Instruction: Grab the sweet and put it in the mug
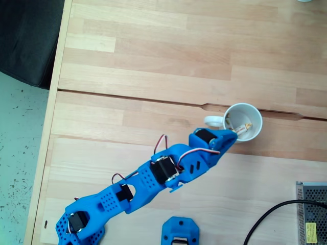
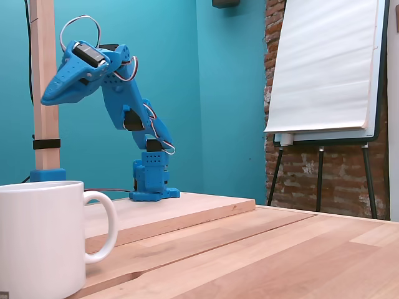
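The white mug (image 1: pixel 253 115) stands on the wooden table, its handle (image 1: pixel 212 121) pointing left in a fixed view. The sweet (image 1: pixel 244 127), white with yellow-gold ends, shows inside the mug's opening, just off the gripper's tip. My blue gripper (image 1: pixel 234 135) reaches over the mug's lower left rim. In a fixed view from table level, the mug (image 2: pixel 37 240) fills the near left corner and the gripper (image 2: pixel 47 98) hangs high behind it, jaws together with nothing seen between them.
A grey metal box (image 1: pixel 312 214) and a black cable (image 1: pixel 265 220) lie at the lower right. A loose blue part (image 1: pixel 179 232) sits at the bottom edge. A wooden post (image 2: pixel 43 124) and a flipchart easel (image 2: pixel 324 68) stand behind the table.
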Tool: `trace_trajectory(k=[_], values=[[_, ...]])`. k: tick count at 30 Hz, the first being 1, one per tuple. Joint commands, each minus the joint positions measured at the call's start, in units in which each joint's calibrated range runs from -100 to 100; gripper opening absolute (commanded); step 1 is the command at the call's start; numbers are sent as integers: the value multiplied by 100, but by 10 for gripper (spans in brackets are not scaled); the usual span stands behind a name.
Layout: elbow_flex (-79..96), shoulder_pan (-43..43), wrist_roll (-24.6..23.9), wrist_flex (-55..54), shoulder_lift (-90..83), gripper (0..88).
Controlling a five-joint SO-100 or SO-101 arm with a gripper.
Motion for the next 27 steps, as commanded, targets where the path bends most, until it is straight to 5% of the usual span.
trace_trajectory(k=[1,10,27], values=[[-171,-69,-15,-48,-641,0],[1970,-62,-98,-161,-1768,0],[8411,-84,-361,-2693,-4720,0]])
